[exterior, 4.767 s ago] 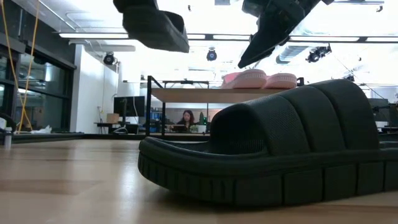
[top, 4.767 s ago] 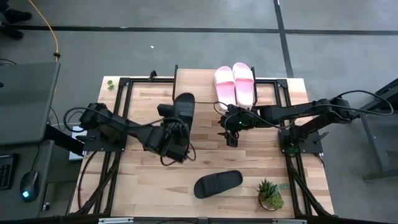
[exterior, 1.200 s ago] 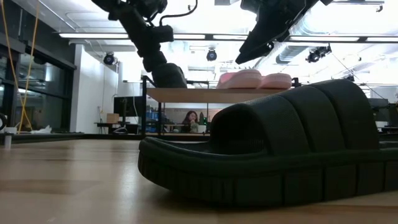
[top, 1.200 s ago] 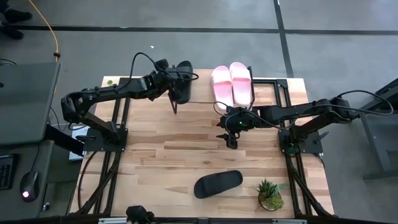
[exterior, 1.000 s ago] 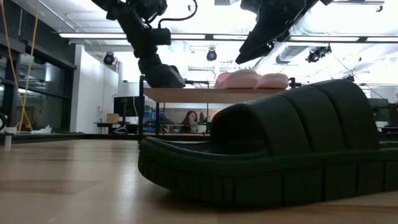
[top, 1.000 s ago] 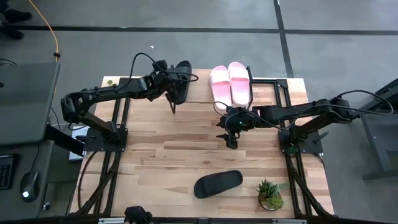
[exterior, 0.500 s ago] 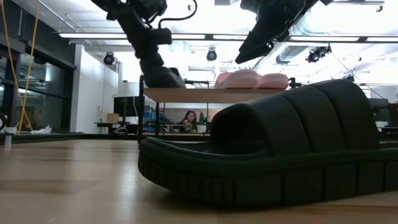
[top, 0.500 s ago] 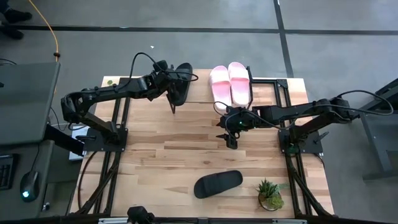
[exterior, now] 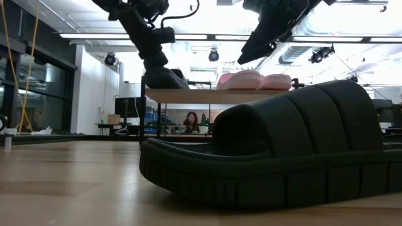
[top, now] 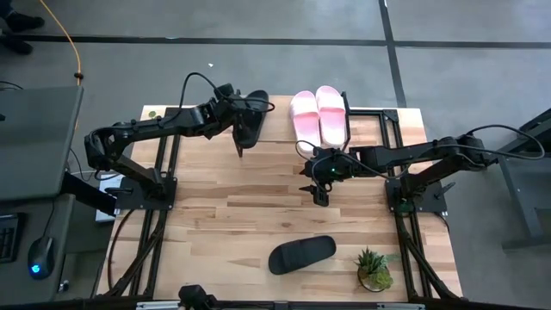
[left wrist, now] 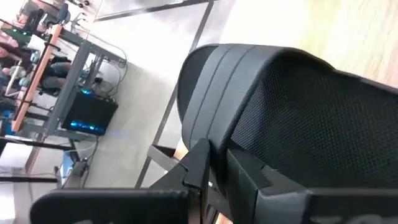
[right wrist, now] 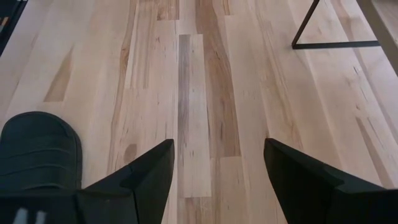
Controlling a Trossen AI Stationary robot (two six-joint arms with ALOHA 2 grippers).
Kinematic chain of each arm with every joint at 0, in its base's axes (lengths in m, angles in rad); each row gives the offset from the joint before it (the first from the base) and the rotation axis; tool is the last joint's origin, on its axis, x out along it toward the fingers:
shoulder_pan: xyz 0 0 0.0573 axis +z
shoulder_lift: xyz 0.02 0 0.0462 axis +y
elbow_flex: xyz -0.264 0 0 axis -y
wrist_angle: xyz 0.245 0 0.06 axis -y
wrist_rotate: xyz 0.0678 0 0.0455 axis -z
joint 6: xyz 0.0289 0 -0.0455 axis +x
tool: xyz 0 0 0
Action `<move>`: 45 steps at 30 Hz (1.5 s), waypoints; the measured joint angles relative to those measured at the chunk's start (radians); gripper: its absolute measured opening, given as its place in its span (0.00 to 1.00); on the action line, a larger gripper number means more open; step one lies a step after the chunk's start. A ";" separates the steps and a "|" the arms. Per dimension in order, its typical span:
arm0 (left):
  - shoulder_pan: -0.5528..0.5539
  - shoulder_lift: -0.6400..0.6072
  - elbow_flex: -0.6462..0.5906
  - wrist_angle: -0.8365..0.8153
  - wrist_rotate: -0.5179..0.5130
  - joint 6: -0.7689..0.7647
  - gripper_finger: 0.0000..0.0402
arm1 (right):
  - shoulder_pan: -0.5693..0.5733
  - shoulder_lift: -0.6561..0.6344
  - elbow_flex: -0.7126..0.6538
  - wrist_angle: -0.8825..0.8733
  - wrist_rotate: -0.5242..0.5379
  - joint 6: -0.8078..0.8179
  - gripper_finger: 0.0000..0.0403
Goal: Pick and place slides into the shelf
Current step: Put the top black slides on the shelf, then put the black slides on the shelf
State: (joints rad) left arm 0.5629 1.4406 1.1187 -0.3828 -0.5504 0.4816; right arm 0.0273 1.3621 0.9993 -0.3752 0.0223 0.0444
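Up top, left gripper (top: 242,129) clamps an unmarked black slide (top: 251,114) over the shelf (top: 275,129).

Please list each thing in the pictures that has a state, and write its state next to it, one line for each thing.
Left claw: shut on black slide, at the shelf's left end.
Black slide: held, on the shelf.
Pink slides: side by side on the shelf.
Second black slide: lying on the table.
Right claw: open, empty, above the table.
Shelf: upright.
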 joint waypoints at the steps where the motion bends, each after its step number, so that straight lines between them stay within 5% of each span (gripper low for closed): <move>1: 0.000 0.000 0.000 0.004 0.004 0.000 0.08 | 0.000 0.000 0.000 0.000 0.000 0.000 0.59; 6: 0.000 0.000 0.000 0.020 0.003 0.000 0.10 | 0.000 0.000 0.000 0.000 0.000 0.000 0.59; 15: 0.000 0.000 0.002 0.023 -0.163 -0.069 0.34 | 0.000 0.000 0.000 0.000 0.000 0.000 0.59; 23: -0.001 0.000 0.002 0.016 -0.137 -0.091 0.47 | 0.000 0.000 0.000 0.000 0.000 0.000 0.59; 45: 0.000 0.000 0.002 -0.074 -0.037 -0.168 0.51 | 0.000 0.000 0.000 0.000 0.000 0.000 0.59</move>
State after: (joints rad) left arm 0.5625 1.4406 1.1210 -0.4566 -0.5870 0.3140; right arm 0.0273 1.3621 0.9993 -0.3749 0.0223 0.0444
